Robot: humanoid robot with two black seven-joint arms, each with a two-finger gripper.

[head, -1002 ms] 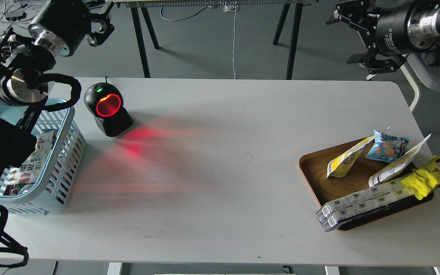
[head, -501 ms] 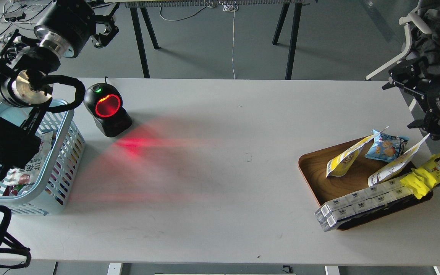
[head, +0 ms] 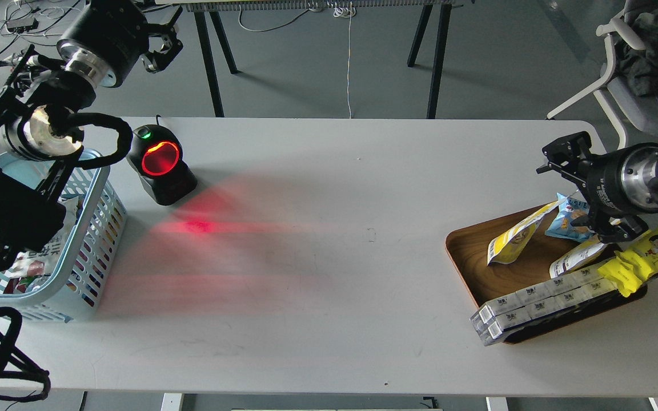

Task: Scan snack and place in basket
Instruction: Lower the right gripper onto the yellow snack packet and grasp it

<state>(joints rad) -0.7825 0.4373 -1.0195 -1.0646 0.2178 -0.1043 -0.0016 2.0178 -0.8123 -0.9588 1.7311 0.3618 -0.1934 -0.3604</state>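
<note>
Two snack pouches, yellow below and white above, lie in the brown wooden tray [head: 461, 260] at the right: one [head: 513, 236] leans on its left part, the other [head: 576, 259] lies partly under my right gripper. My right gripper [head: 583, 191] is open and hovers over the tray's far side, above the small blue packet [head: 569, 220], holding nothing. The light blue basket [head: 93, 228] stands at the table's left edge with several packets inside, partly hidden by my left arm. My left gripper [head: 162, 41] is open and empty, high beyond the table's far left.
A black scanner [head: 160, 162] with a glowing red window stands by the basket and casts red light on the table. An all-yellow bag with a cartoon child [head: 649, 254] and a row of white boxes [head: 540, 302] lie on the tray's near side. A chair stands at the far right.
My right arm has swung down and left from the upper right corner to just above the tray's far side. My left arm has shifted only slightly.
</note>
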